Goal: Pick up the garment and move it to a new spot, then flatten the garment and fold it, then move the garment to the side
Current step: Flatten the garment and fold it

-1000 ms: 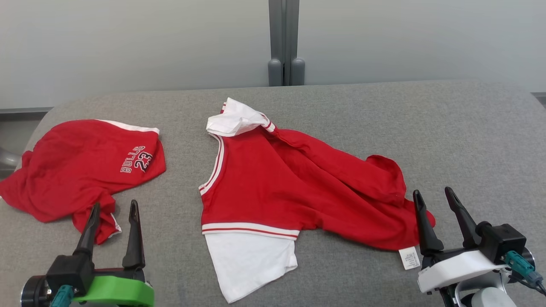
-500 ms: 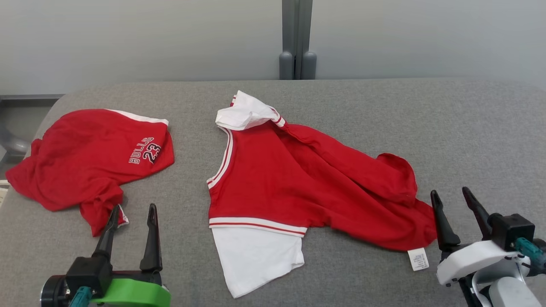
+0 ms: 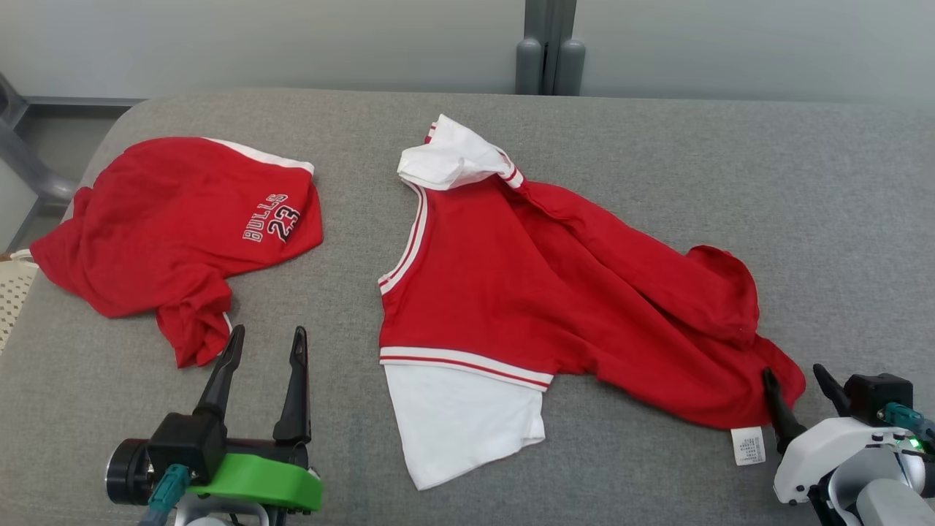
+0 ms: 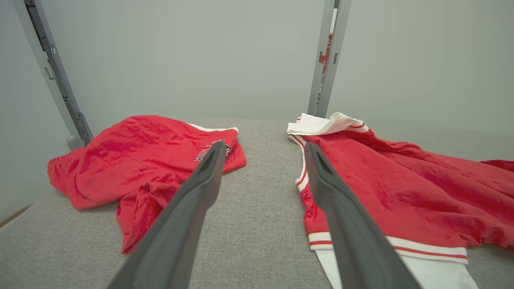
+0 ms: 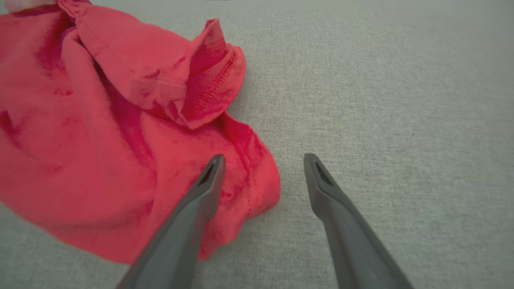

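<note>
1. The garment [image 3: 511,292], a red jersey with white trim, lay crumpled in the middle of the grey counter [image 3: 657,146]; I judged it not yet lifted or flattened
2. Its long axis ran on a diagonal, from a folded white part at the far end down to a bunched red hem corner at the near right, with a small white label [image 3: 747,446] just beside that corner
3. My right end effector [image 3: 793,372] stood wide and held nothing, right at that near corner. In the right wrist view one finger lay over red cloth and the other over bare counter, so the cloth's edge fell between them. I could not tell whether the tips touched the cloth
4. My left end effector [image 3: 267,334] was also spread wide and empty, over bare counter between the garment and a pair of red shorts [image 3: 175,226] printed BULLS 23 at the left
5. I judged the right arm the nearer one: the corner lay straight ahead of its fingers, so a short reach down and a closing should take it, while the left would need to cross rightward to the striped band
</note>
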Available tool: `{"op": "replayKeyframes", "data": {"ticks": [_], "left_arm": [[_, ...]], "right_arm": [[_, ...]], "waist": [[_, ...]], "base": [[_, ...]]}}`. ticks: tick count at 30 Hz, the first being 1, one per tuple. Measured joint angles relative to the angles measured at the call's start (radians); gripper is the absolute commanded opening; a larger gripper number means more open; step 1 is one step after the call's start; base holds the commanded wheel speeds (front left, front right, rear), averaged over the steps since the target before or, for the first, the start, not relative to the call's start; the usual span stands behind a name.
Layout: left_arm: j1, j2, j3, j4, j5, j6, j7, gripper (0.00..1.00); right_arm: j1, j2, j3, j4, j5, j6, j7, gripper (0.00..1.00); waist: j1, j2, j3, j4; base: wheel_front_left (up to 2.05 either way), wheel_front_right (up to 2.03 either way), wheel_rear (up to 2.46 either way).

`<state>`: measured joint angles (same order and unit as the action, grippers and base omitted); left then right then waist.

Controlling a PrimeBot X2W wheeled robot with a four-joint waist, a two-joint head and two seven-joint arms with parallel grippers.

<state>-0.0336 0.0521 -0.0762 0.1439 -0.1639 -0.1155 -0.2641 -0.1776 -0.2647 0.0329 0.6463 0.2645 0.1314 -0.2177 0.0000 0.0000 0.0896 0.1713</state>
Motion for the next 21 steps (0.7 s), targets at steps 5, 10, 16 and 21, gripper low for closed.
{"op": "replayKeyframes", "data": {"ticks": [5,10,16,21], "left_arm": [[-0.012,-0.001,-0.008,0.011,-0.001,0.000,0.000,1.00],[-0.013,-0.001,-0.008,0.026,-0.003,0.001,0.000,1.00],[-0.004,-0.002,-0.005,0.031,-0.012,0.003,0.000,1.00],[0.004,-0.002,-0.009,0.032,-0.020,0.010,0.000,1.00]], "right_arm": [[-0.037,0.000,0.050,0.078,0.058,0.000,-0.004,0.00],[-0.050,-0.007,0.136,0.071,0.109,0.000,-0.027,0.00],[0.048,-0.035,0.186,-0.081,0.160,0.000,-0.040,0.00],[0.186,-0.064,0.183,-0.252,0.193,0.000,-0.029,0.00]], "waist": [[0.0000,0.0000,0.025,0.013],[0.0000,0.0000,0.025,-0.006],[0.0000,0.0000,0.000,-0.055],[0.0000,0.0000,-0.013,-0.099]], "base": [[0.00,0.00,0.00],[0.00,0.00,0.00],[0.00,0.00,0.00],[0.00,0.00,0.00]]}}
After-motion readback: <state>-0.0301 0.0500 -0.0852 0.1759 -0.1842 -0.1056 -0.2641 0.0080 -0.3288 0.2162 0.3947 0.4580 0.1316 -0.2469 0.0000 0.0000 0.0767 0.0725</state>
